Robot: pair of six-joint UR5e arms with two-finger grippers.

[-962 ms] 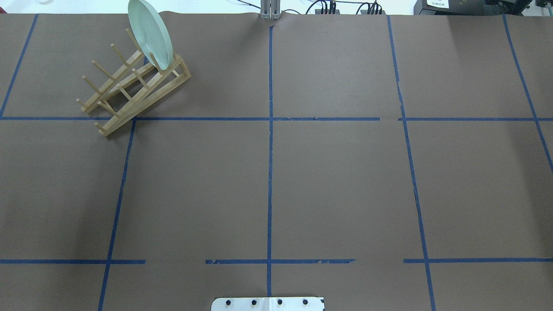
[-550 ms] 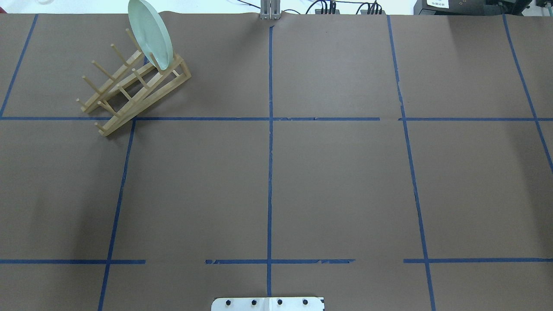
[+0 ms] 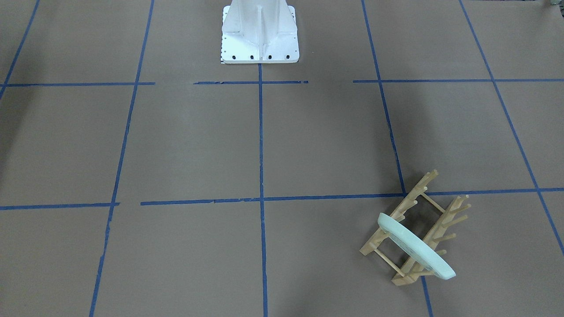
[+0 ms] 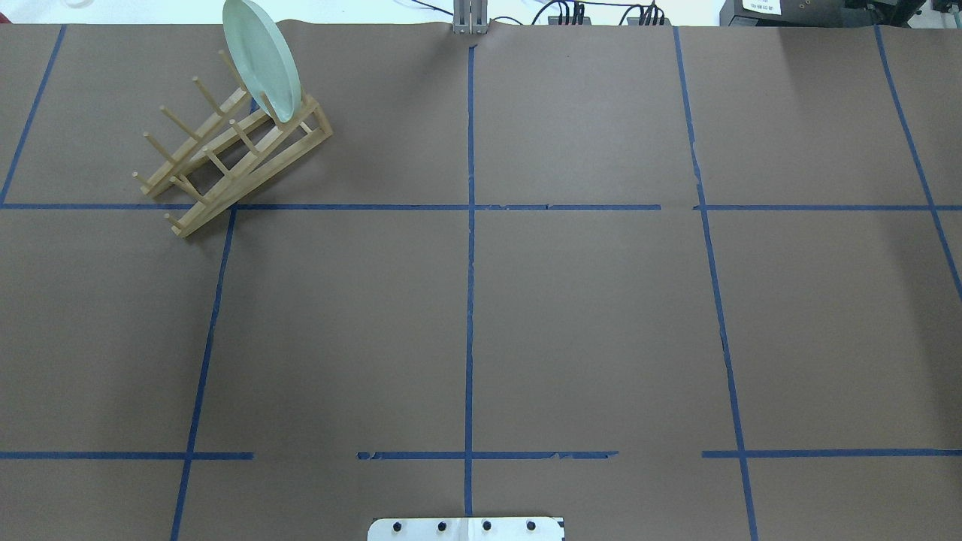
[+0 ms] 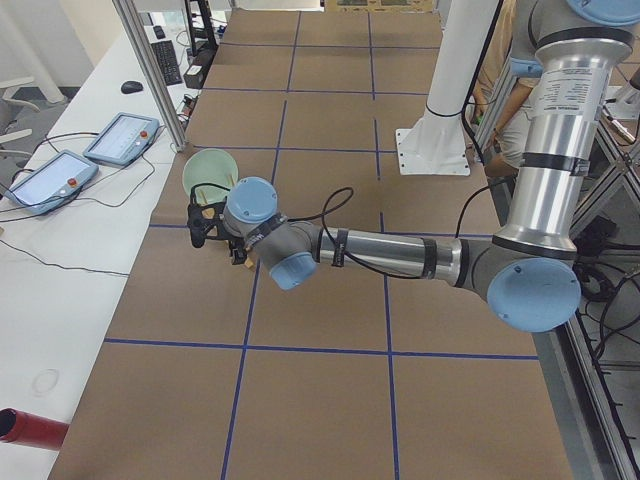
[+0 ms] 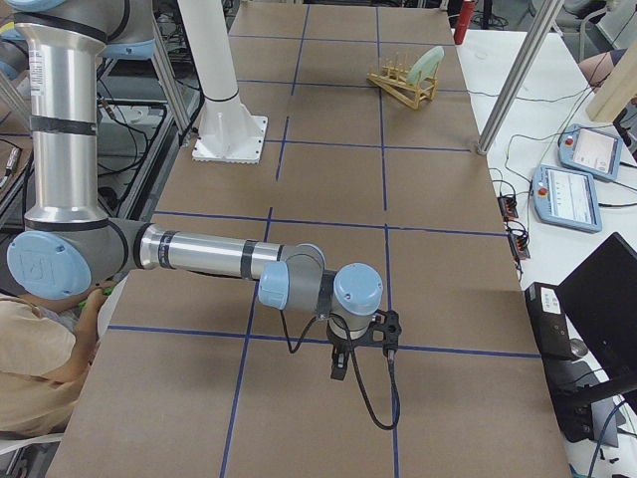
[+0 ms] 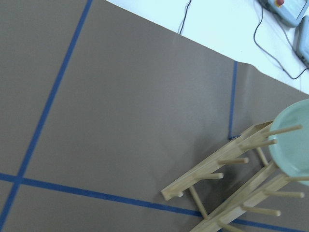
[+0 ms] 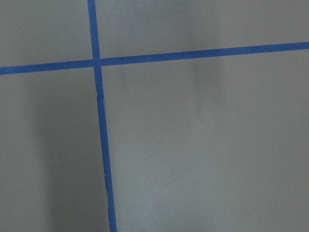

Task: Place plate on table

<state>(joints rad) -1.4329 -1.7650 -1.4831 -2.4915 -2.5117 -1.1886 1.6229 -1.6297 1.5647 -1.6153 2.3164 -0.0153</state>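
The pale mint-green plate (image 4: 261, 58) stands on edge, tilted, in the end slot of the wooden peg rack (image 4: 233, 154) at the table's (image 4: 586, 315) far left. It also shows in the front view (image 3: 416, 246), the left wrist view (image 7: 294, 145) and the side views (image 5: 210, 170) (image 6: 430, 64). My left gripper (image 5: 207, 228) shows only in the exterior left view, close to the rack; it is open. My right gripper (image 6: 338, 366) shows only in the exterior right view, far from the plate; it is open.
The white robot base (image 3: 260, 33) stands at the table's near middle edge. Tablets (image 5: 120, 138) and cables lie on the white bench beyond the far edge. Metal frame posts (image 6: 508, 85) rise beside the table. A person (image 6: 40, 368) sits near the robot.
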